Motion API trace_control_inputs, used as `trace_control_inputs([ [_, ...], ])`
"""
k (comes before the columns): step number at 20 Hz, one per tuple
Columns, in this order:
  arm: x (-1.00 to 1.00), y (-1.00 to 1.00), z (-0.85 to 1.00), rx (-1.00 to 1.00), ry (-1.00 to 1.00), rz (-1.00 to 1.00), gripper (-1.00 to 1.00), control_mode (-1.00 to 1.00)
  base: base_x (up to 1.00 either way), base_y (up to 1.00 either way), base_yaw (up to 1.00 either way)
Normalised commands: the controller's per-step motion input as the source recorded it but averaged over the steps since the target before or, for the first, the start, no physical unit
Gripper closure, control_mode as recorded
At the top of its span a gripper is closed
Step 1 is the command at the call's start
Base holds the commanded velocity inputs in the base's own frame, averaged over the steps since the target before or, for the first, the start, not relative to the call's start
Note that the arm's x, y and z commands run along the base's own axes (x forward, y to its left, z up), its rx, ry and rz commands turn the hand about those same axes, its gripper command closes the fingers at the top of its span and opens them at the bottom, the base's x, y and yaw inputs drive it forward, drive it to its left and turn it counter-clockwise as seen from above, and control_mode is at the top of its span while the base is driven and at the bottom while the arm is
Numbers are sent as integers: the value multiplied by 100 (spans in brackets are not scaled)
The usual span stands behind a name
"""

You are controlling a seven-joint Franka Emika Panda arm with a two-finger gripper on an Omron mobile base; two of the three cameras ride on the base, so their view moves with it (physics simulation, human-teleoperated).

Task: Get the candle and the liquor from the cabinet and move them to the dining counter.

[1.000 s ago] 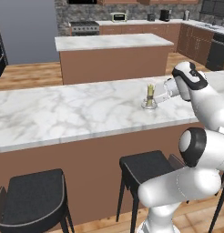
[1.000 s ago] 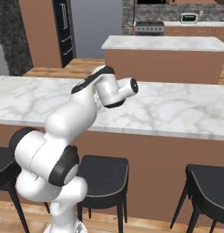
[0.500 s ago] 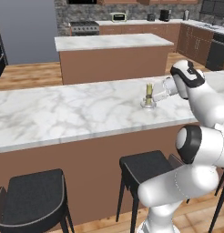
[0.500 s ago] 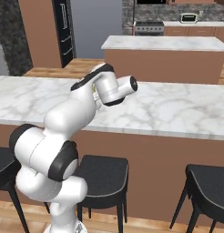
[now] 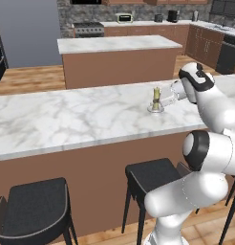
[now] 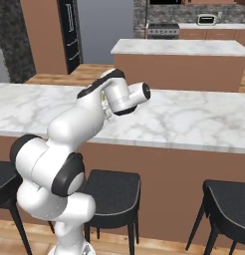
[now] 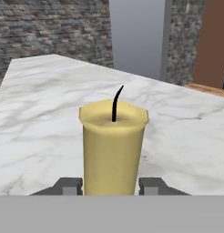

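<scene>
The candle (image 5: 156, 95), a short pale-yellow stick on a small round silvery dish, stands on the dining counter (image 5: 76, 119) toward its right end. My gripper (image 5: 161, 98) reaches it from the right and is shut on it. In the hand view the candle (image 7: 113, 150) rises close up, with a dark fingertip (image 7: 68, 185) pressed against each side of its middle, and my gripper (image 7: 111, 185) is above the marble top. The liquor and the cabinet are out of view.
Black stools (image 5: 37, 210) (image 5: 153, 177) stand in front of the counter's brown base. Behind it is a shorter marble-topped island (image 5: 119, 44). A stove (image 5: 87, 27) and a worktop with small appliances (image 5: 125, 18) line the far wall.
The arm's lower links have shifted slightly. The gripper and the candle stay where they were on the counter.
</scene>
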Motion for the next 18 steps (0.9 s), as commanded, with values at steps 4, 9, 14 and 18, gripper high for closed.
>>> trace_control_inputs([
  [4,0,0,0,0,0,0,-100,-100,0,0,0],
  [9,-1,0,1,0,-4,0,-100,-100,0,0,0],
  [14,0,0,39,0,-5,0,-100,-100,0,0,0],
  [18,0,0,73,0,-1,0,-100,-100,0,0,0],
])
